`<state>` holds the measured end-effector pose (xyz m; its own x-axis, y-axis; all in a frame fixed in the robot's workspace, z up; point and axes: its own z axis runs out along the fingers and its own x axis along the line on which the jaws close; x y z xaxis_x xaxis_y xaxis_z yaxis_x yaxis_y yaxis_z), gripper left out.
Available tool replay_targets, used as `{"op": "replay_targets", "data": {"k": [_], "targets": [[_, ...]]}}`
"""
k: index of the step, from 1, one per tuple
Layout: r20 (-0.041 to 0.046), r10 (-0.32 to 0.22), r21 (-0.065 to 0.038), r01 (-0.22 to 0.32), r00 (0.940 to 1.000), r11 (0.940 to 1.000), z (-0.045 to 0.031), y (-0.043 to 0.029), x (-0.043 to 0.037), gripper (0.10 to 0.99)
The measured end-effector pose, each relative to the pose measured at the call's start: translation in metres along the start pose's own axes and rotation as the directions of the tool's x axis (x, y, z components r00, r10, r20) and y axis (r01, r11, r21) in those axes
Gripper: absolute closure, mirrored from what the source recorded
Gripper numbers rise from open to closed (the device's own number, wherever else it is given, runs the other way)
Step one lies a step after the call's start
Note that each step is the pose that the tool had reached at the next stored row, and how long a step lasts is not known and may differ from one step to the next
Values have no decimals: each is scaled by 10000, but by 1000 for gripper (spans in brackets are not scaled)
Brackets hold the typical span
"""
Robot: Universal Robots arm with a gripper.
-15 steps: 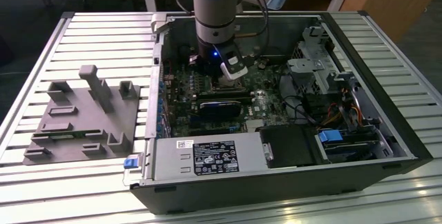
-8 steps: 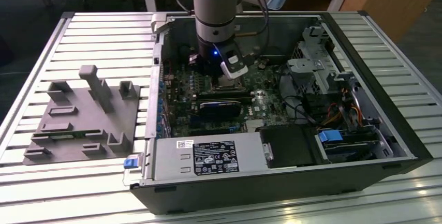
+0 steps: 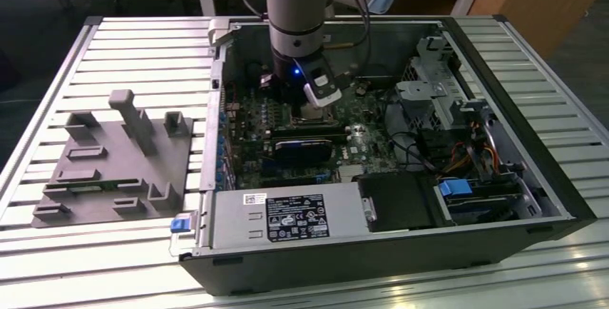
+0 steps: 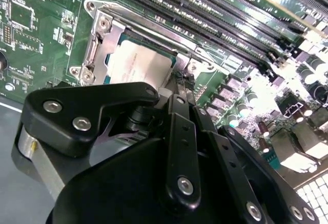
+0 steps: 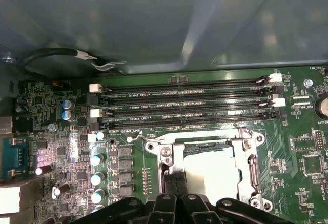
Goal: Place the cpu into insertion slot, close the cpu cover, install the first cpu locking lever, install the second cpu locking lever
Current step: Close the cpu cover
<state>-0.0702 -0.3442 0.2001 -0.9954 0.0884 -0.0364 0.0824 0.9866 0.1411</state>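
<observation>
The cpu [image 5: 211, 171], a dull silver square, lies flat in the insertion slot [image 3: 306, 116] on the green board. The cpu cover [image 5: 249, 158], a thin silvery frame, lies down around the chip, which shows through its window [image 4: 138, 65]. A thin wire locking lever [image 5: 189, 131] runs along the socket's side that faces the memory slots. My gripper [image 4: 180, 83] hangs just over one edge of the socket, its black fingers [image 5: 169, 185] pressed together. No lever is caught between them.
Long black memory slots [image 5: 184, 103] run beside the socket. The open computer case [image 3: 381, 252] walls in the board, with a power supply [image 3: 285, 216] at the front and drive bays [image 3: 447, 102] on the exterior view's right. A grey fixture [image 3: 114, 159] lies on the slatted table.
</observation>
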Motion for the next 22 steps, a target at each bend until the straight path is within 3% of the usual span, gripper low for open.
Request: {"op": "replay_targets", "data": {"k": [8,17,22], "targets": [[3,-12,297,12,10000,9996,12,57,3,984],[-4,-40,299,40,10000,9995,16,60,-1,984],[-8,-40,301,40,10000,9995,18,63,-50,984]]}}
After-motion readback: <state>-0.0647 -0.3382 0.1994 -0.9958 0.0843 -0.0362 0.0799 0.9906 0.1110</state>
